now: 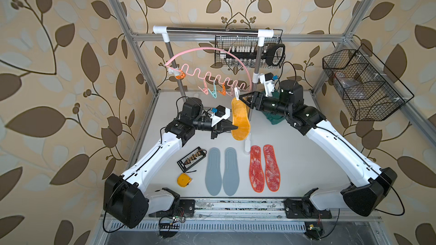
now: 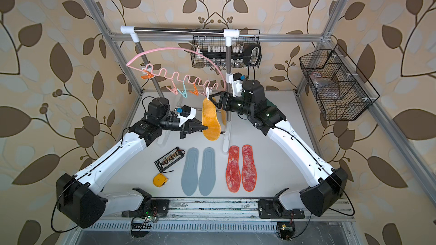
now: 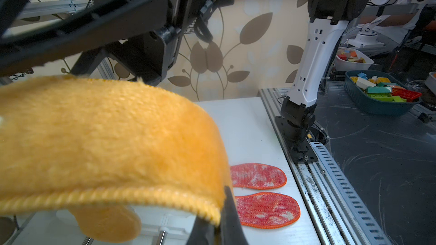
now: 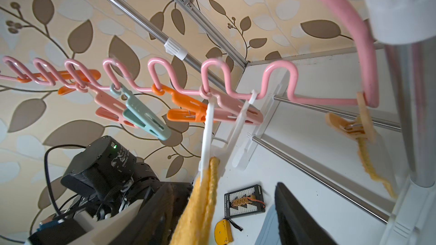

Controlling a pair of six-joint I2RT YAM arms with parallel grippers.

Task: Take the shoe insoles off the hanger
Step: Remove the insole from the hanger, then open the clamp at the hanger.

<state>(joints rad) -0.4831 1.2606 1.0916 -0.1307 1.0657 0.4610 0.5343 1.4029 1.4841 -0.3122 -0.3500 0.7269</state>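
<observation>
Examining the upper centre of both top views, we find the pink hanger (image 4: 365, 55) hooked on the garment rack (image 1: 200, 29), with small clips along its wavy lower bar. One yellow insole (image 1: 240, 119) hangs at frame centre, narrow end up, from a white clip (image 4: 207, 128) on that bar.

We record the left pincer (image 1: 236, 127) closed on the lower left edge of this insole. In the left wrist view the pad bows across the frame and its stitched rim meets a black fingertip (image 3: 230, 213).

The right pincer (image 1: 242, 100) stands open at the insole's upper end, just below the white clip. In the right wrist view its two fingers sit well apart, with the insole's top between them.

A second yellow insole (image 2: 223, 117) hangs from the hanger's right end, close beside the rack's post.

Four insoles lie flat on the bench (image 1: 295, 173) at lower centre. The blue-grey pair (image 1: 213, 170) lies side by side on the left and the red-orange pair (image 1: 257, 168) on the right. A yellow tape measure (image 1: 184, 180) and a black board (image 1: 191, 159) lie left of the blue-grey pair.
</observation>
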